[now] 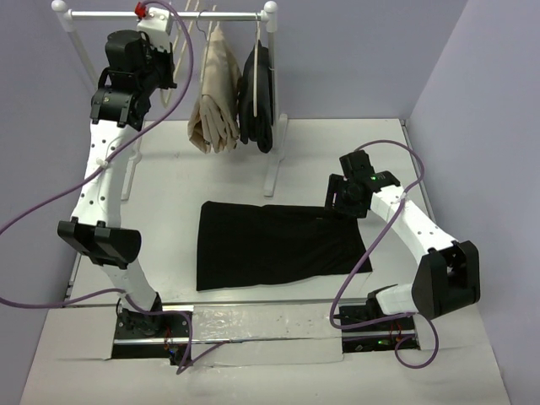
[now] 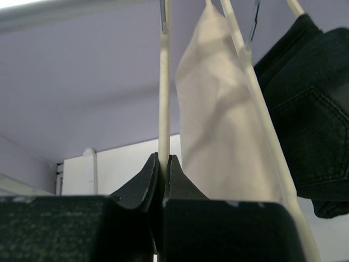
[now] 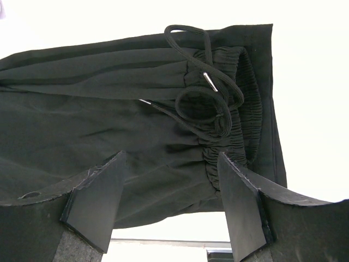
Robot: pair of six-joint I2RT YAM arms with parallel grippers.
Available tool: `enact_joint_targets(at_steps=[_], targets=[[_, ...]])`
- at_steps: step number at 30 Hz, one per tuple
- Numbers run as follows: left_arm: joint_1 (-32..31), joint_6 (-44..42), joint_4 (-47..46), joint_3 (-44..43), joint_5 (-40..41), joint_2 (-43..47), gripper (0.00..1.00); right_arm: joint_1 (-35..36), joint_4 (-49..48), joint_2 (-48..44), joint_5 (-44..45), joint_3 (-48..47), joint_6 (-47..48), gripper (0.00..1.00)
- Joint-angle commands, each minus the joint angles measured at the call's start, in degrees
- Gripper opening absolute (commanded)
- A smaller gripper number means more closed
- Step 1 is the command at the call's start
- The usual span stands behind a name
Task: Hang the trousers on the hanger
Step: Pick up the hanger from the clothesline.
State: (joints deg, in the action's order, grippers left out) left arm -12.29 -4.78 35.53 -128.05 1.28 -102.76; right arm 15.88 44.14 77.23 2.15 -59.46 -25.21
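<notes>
The black trousers point(image 1: 270, 245) lie folded flat on the white table, waistband at the right end. My right gripper point(image 1: 339, 201) hovers just over that waistband, open and empty. In the right wrist view the elastic waistband point(image 3: 240, 103) and its drawstring point(image 3: 202, 103) lie between and beyond the open fingers point(image 3: 98, 191). My left gripper point(image 1: 169, 66) is raised to the clothes rail. In the left wrist view it point(image 2: 163, 159) is shut on a thin white bar of the hanger point(image 2: 163, 98), which hangs upright from the rail.
A white clothes rack point(image 1: 272, 101) stands at the back of the table, its rail point(image 1: 110, 14) across the top. On it hang beige trousers point(image 1: 215, 93) and a smaller black garment point(image 1: 260, 97), each on its own hanger, right of my left gripper.
</notes>
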Motion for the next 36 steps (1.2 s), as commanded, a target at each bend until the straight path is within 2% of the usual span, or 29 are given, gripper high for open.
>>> enact_joint_targets(at_steps=[1, 5, 9, 12, 17, 25, 30, 36], targets=[[-0.2, 0.8, -2.9, -6.2, 4.2, 1.9, 0.0, 0.3, -1.3, -1.3, 0.1, 0.2, 0.3, 0.74], [-0.1, 0.5, -1.3, -5.5, 6.1, 3.8, 0.0, 0.3, -1.2, -1.4, 0.0, -0.4, 0.7, 0.74], [0.6, 1.3, 0.2, 3.4, 6.4, 8.4, 0.0, 0.2, -1.2, -1.6, -1.0, -1.0, 1.0, 0.73], [1.8, 2.0, 1.6, 6.8, 6.4, 11.3, 0.0, 0.5, -1.4, -1.7, -1.8, -1.6, 1.2, 0.73], [3.9, 7.3, 2.7, 8.2, 4.3, 14.7, 0.0, 0.8, -2.7, -1.6, -4.1, -2.6, 1.2, 0.73], [4.2, 9.2, 2.5, 15.1, 3.1, 18.7, 0.0, 2.1, -2.9, 0.1, -4.7, -4.0, 1.2, 0.72], [5.6, 11.5, 3.4, 24.6, 1.4, 24.4, 0.0, 3.2, -2.4, -0.2, -5.5, -4.9, 1.2, 0.72], [7.0, 20.4, 2.7, 39.3, 1.8, 33.9, 0.0, 8.4, -2.7, -0.5, -6.1, -7.0, -1.7, 0.72]])
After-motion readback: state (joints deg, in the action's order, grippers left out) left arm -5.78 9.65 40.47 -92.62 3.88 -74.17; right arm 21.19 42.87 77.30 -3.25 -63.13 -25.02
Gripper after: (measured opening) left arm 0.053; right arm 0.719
